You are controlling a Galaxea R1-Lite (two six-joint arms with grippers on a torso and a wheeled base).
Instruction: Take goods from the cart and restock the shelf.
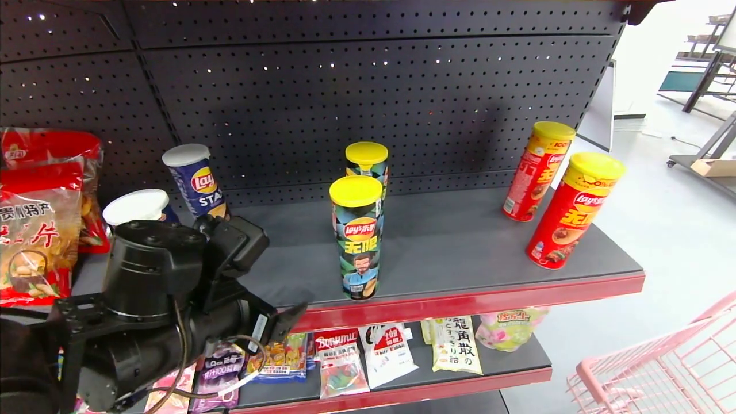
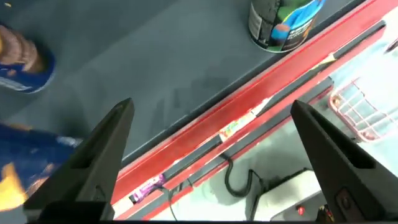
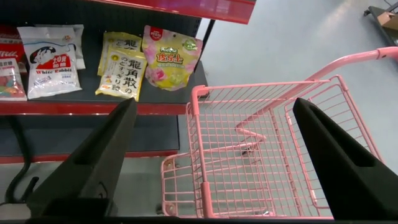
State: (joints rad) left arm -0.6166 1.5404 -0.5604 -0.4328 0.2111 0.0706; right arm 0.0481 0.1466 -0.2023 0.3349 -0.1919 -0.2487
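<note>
The top shelf (image 1: 460,302) is a dark grey board with a red front edge. On it stand two blue cans (image 1: 195,181), two green cans with yellow lids (image 1: 356,241) and two red cans (image 1: 572,210). My left gripper (image 1: 282,319) hangs at the shelf's front edge, left of the front green can. In the left wrist view the left gripper (image 2: 211,106) is open with nothing in it, over the red edge (image 2: 205,134), near a blue can (image 2: 22,62). My right gripper (image 3: 214,102) is open above the pink cart (image 3: 261,155), whose bare wire floor shows.
Red snack bags (image 1: 40,230) lean at the shelf's far left. A lower shelf (image 1: 402,394) holds several snack packets (image 3: 121,65). The pink cart (image 1: 661,368) stands on the floor at the lower right. A perforated back panel (image 1: 374,98) closes the shelf behind.
</note>
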